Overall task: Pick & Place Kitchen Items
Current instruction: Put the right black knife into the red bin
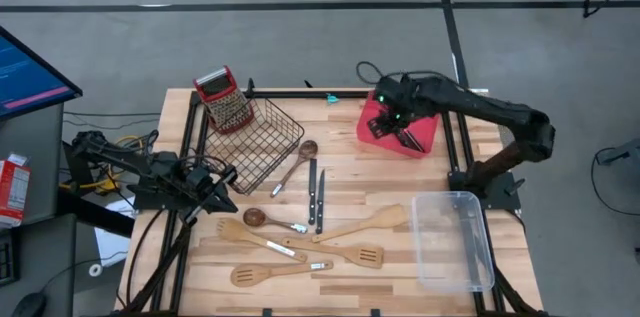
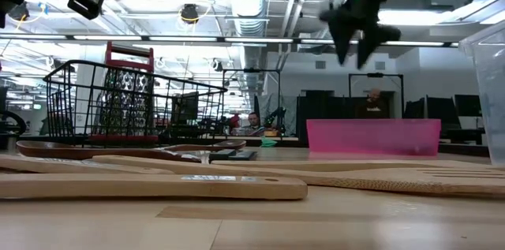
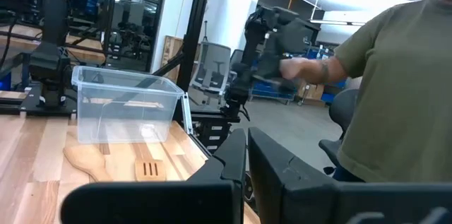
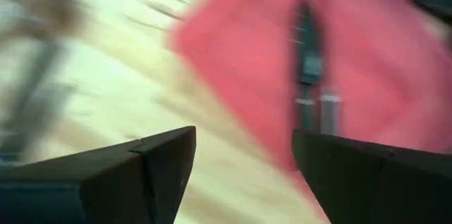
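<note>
Several kitchen items lie flat on the wooden table: two black-handled knives (image 1: 316, 195), a brown spoon (image 1: 297, 163), a dark-bowled spoon (image 1: 268, 220) and pale wooden spatulas (image 1: 362, 224) (image 1: 342, 254) (image 1: 272, 274). Another black-handled knife (image 4: 308, 58) lies in the red tray (image 1: 422, 139). My right gripper (image 1: 402, 133) hangs open above that tray with nothing between its fingers (image 4: 169, 155). At the table's left edge my left gripper (image 1: 222, 179) waits, shut and clear of everything.
A black wire basket (image 1: 262, 139) with a red-topped grater (image 1: 224, 99) stands at the far left. A clear plastic bin (image 1: 452, 239) sits at the near right. A person in an olive shirt (image 3: 402, 90) stands beyond the table's near side.
</note>
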